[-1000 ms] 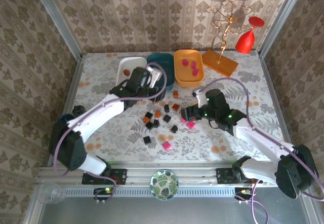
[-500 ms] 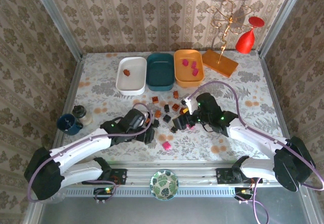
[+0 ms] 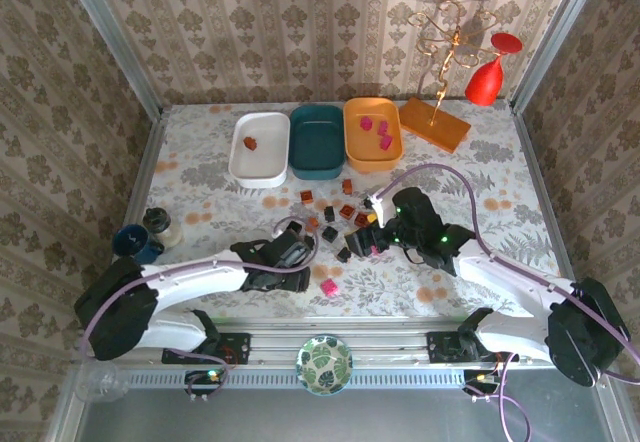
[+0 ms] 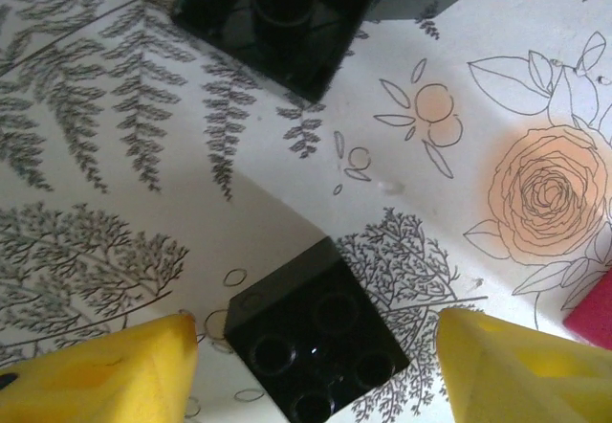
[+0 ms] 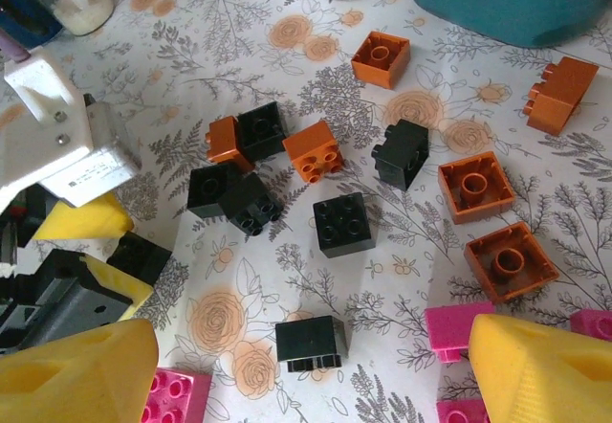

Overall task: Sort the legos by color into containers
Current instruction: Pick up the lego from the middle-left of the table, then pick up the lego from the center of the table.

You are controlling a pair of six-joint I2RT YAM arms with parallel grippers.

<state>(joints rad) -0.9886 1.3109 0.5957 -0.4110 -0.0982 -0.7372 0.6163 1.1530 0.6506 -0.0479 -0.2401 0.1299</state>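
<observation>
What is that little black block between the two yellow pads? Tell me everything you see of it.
The small black plastic brick is glossy and square, with four round studs facing up. It lies flat on the flower-printed tablecloth, turned cornerwise. It sits between the left pincer's yellow fingers, which stand apart and touch neither side. Its near corner runs off the picture.

White arms – black joints, purple cables

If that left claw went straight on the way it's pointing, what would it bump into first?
Most likely the black lego sitting between the left gripper's open fingers, though depth is hard to judge.
</observation>
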